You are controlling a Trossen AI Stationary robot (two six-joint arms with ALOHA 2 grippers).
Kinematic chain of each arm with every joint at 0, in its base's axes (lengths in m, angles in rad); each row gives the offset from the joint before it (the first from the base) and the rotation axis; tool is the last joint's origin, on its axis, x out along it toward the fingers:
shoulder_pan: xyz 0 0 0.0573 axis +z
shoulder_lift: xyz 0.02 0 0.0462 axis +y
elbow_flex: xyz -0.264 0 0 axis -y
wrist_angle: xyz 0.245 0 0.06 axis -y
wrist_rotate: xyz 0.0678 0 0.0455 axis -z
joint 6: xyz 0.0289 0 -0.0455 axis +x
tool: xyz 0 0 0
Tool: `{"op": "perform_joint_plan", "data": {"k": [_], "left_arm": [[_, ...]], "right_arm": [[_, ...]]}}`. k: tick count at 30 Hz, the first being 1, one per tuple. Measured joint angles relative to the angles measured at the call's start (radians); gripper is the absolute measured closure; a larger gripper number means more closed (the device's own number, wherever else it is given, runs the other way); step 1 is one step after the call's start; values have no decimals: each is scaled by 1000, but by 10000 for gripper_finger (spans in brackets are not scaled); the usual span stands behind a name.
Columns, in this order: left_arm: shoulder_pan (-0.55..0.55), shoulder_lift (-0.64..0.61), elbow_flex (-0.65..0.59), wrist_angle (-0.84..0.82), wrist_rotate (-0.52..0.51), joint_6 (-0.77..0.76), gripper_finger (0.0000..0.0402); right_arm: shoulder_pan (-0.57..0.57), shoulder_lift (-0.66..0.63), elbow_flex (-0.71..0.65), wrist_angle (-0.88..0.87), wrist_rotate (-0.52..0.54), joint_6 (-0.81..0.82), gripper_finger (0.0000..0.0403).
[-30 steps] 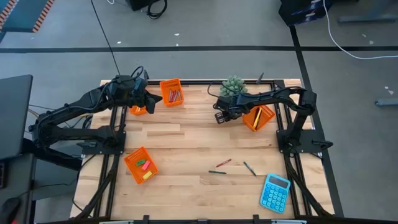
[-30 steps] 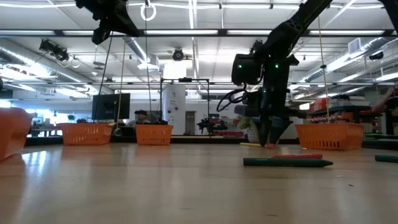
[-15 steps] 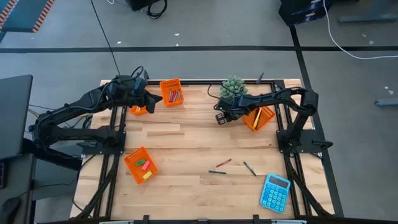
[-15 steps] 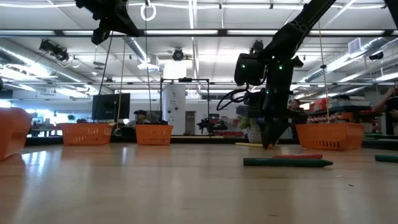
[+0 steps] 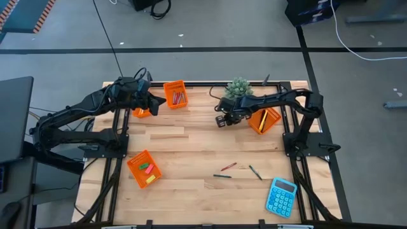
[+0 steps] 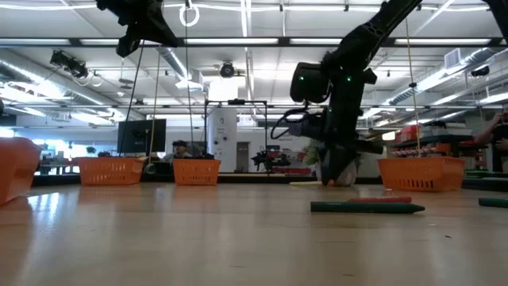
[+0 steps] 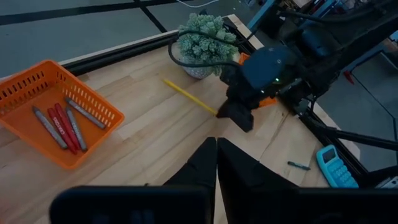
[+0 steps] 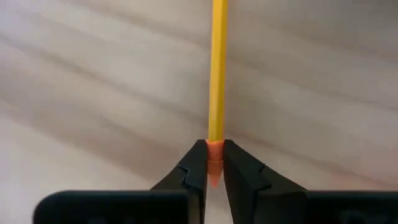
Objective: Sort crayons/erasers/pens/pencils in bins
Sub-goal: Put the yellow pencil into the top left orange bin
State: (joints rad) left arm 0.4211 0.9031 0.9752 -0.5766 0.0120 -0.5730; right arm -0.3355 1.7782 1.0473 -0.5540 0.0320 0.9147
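Observation:
A yellow pencil (image 8: 217,74) lies on the wooden table near the potted plant (image 5: 239,89), and my right gripper (image 5: 220,120) is shut on its end; the left wrist view shows the pencil (image 7: 188,96) running away from that gripper (image 7: 236,116). My left gripper (image 7: 216,155) hangs shut above the far left, beside a bin (image 5: 176,94) holding crayons. Three loose sticks, red (image 5: 228,166), green (image 5: 222,175) and dark (image 5: 255,172), lie near the front. Another bin (image 5: 264,119) holds pencils, and one (image 5: 144,168) holds erasers. My right gripper pinches the pencil's orange eraser end (image 8: 214,155) between its two fingers. The fingers come steeply from above, and the shaft runs straight out ahead of them. The pencil's far tip (image 7: 165,81) lies on the table; whether the held end is off the wood I cannot tell.
A blue calculator (image 5: 281,196) lies at the near right corner. A fourth orange bin (image 5: 140,112) sits partly under my left arm. The plant stands right behind my right gripper. Bare wood spreads across the table's middle (image 5: 191,143).
My right gripper has shifted a little toward the table's left edge and tipped at the wrist, staying low over the pencil's end.

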Motion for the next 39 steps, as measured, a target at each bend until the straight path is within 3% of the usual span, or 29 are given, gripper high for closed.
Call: {"op": "perform_joint_plan", "data": {"k": [8,16,21,24,29,39], "left_arm": [[0,0,0,0,-18,-26,383],[0,0,0,2,-31,-93,374],[0,0,0,0,-202,-337,374],[1,0,0,4,-266,-404,363],[0,8,0,15,-296,-412,313],[2,91,1,152,-300,-591,144]], "right_arm": [[79,0,92,-4,-30,20,358],[150,-2,278,-17,-48,-43,358],[183,-5,433,-56,-29,-143,358],[192,-5,504,-98,25,-165,358],[186,-5,589,-82,97,-230,357],[155,-5,629,-14,70,-287,356]]}}
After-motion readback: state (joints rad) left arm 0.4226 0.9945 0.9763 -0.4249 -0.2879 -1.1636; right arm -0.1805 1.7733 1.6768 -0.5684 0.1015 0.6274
